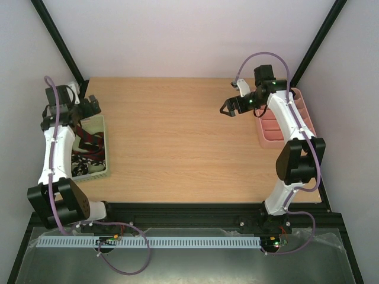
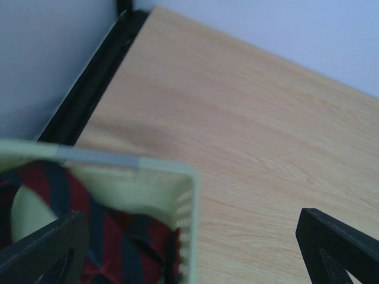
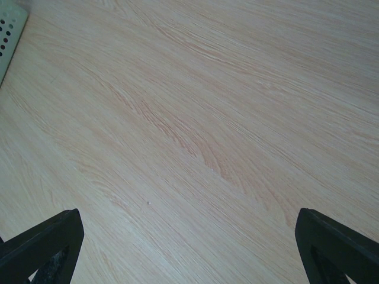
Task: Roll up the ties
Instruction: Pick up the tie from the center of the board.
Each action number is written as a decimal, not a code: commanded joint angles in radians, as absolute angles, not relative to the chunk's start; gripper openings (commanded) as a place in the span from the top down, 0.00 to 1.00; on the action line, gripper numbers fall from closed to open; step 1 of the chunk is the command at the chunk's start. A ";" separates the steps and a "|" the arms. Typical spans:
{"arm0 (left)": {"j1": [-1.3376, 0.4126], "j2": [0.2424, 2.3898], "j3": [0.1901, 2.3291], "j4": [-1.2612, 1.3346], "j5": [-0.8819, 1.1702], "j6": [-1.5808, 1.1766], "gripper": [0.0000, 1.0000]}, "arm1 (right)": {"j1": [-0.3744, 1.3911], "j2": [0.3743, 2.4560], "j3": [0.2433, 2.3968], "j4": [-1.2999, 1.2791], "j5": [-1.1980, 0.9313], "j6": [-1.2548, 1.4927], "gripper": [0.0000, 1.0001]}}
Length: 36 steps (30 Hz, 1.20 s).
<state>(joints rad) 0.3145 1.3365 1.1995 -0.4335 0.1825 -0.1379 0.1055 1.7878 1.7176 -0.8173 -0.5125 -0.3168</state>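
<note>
Ties point(image 1: 89, 148) lie heaped inside the pale green basket point(image 1: 108, 155) at the left edge of the worktop point(image 1: 177, 148). The left wrist view shows a dark red tie point(image 2: 112, 242) with navy stripes lying against the basket's corner. The left claw point(image 1: 90, 107) hangs over the basket's far end, fingers spread wide and holding nothing. In the upper right, the right claw point(image 1: 227, 110) is likewise spread and empty above bare wood, just beside the pink tray point(image 1: 267, 135).
</note>
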 commanded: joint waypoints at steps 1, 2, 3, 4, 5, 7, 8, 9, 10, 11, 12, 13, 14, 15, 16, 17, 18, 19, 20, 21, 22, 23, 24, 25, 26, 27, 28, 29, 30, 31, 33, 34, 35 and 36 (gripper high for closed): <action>0.432 1.386 1.134 -0.407 0.177 -0.259 0.01 | 0.117 1.812 1.755 -0.895 -0.507 -0.334 0.01; 0.461 1.408 1.134 -0.409 0.181 -0.257 0.01 | 0.120 1.814 1.755 -0.897 -0.506 -0.334 0.01; 0.484 1.429 1.134 -0.409 0.181 -0.257 0.01 | 0.122 1.817 1.756 -0.899 -0.505 -0.334 0.01; 0.506 1.448 1.134 -0.405 0.200 -0.247 0.01 | 0.126 1.819 1.756 -0.900 -0.504 -0.334 0.01; 0.525 1.466 1.130 -0.395 0.234 -0.231 0.01 | 0.129 1.822 1.756 -0.900 -0.502 -0.334 0.01; 0.551 1.490 1.107 -0.353 0.269 -0.193 0.01 | 0.138 1.824 1.754 -0.897 -0.499 -0.332 0.01; 0.563 1.502 1.095 -0.323 0.293 -0.179 0.01 | 0.142 1.825 1.755 -0.897 -0.496 -0.330 0.01; 0.572 1.515 1.082 -0.295 0.317 -0.165 0.01 | 0.146 1.826 1.755 -0.897 -0.494 -0.330 0.01; 0.577 1.530 1.077 -0.267 0.327 -0.155 0.01 | 0.150 1.827 1.756 -0.897 -0.491 -0.330 0.02; 0.579 1.551 1.079 -0.255 0.329 -0.150 0.01 | 0.153 1.828 1.756 -0.897 -0.489 -0.330 0.01; 0.581 1.579 1.092 -0.253 0.327 -0.151 0.01 | 0.155 1.829 1.758 -0.899 -0.487 -0.331 0.01; 0.583 1.605 1.106 -0.254 0.322 -0.154 0.01 | 0.157 1.829 1.759 -0.899 -0.485 -0.331 0.01; 0.587 1.635 1.116 -0.254 0.318 -0.161 0.01 | 0.159 1.828 1.760 -0.899 -0.483 -0.331 0.01; 0.593 1.662 1.123 -0.247 0.320 -0.168 0.01 | 0.159 1.828 1.762 -0.899 -0.480 -0.331 0.01; 0.599 1.685 1.126 -0.235 0.324 -0.173 0.01 | 0.160 1.827 1.760 -0.898 -0.478 -0.331 0.01; 0.605 1.710 1.130 -0.219 0.343 -0.178 0.01 | 0.161 1.827 1.759 -0.899 -0.476 -0.330 0.01; 0.609 1.734 1.137 -0.206 0.367 -0.179 0.01 | 0.160 1.826 1.756 -0.899 -0.475 -0.329 0.01; 0.610 1.760 1.148 -0.199 0.386 -0.179 0.03 | 0.162 1.825 1.755 -0.900 -0.474 -0.331 0.01; 0.611 1.791 1.159 -0.189 0.410 -0.179 0.05 | 0.162 1.825 1.755 -0.900 -0.473 -0.331 0.01; 0.611 1.805 1.168 -0.179 0.435 -0.179 0.07 | 0.162 1.824 1.752 -0.900 -0.471 -0.331 0.01; 0.610 1.828 1.173 -0.163 0.455 -0.181 0.10 | 0.163 1.823 1.752 -0.900 -0.468 -0.331 0.01; 0.610 1.841 1.177 -0.146 0.465 -0.182 0.12 | 0.163 1.821 1.753 -0.900 -0.466 -0.331 0.01; 0.610 1.853 1.180 -0.125 0.474 -0.183 0.15 | 0.164 1.821 1.752 -0.900 -0.463 -0.331 0.01; 0.610 1.860 1.183 -0.112 0.487 -0.182 0.18 | 0.164 1.818 1.753 -0.899 -0.461 -0.331 0.01; 0.609 1.865 1.184 -0.102 0.497 -0.181 0.22 | 0.164 1.817 1.752 -0.897 -0.458 -0.331 0.01; 0.611 1.868 1.183 -0.092 0.503 -0.180 0.27 | 0.164 1.815 1.749 -0.897 -0.456 -0.331 0.01; 0.611 1.870 1.182 -0.081 0.509 -0.177 0.33 | 0.164 1.813 1.744 -0.895 -0.453 -0.330 0.01; 0.611 1.871 1.181 -0.076 0.510 -0.174 0.40 | 0.164 1.811 1.740 -0.892 -0.446 -0.328 0.01; 0.611 1.869 1.181 -0.073 0.514 -0.168 0.46 | 0.164 1.810 1.737 -0.889 -0.444 -0.324 0.01; 0.611 1.864 1.183 -0.073 0.522 -0.159 0.54 | 0.164 1.810 1.735 -0.888 -0.442 -0.323 0.01; 0.610 1.842 1.186 -0.083 0.545 -0.140 0.68 | 0.163 1.812 1.736 -0.886 -0.442 -0.322 0.01; 0.610 1.825 1.186 -0.093 0.559 -0.130 0.75 | 0.164 1.812 1.737 -0.885 -0.441 -0.322 0.01; 0.609 1.799 1.185 -0.102 0.568 -0.121 0.82 | 0.164 1.811 1.738 -0.884 -0.441 -0.321 0.01; 0.608 1.771 1.180 -0.111 0.573 -0.115 0.90 | 0.164 1.810 1.737 -0.882 -0.440 -0.320 0.01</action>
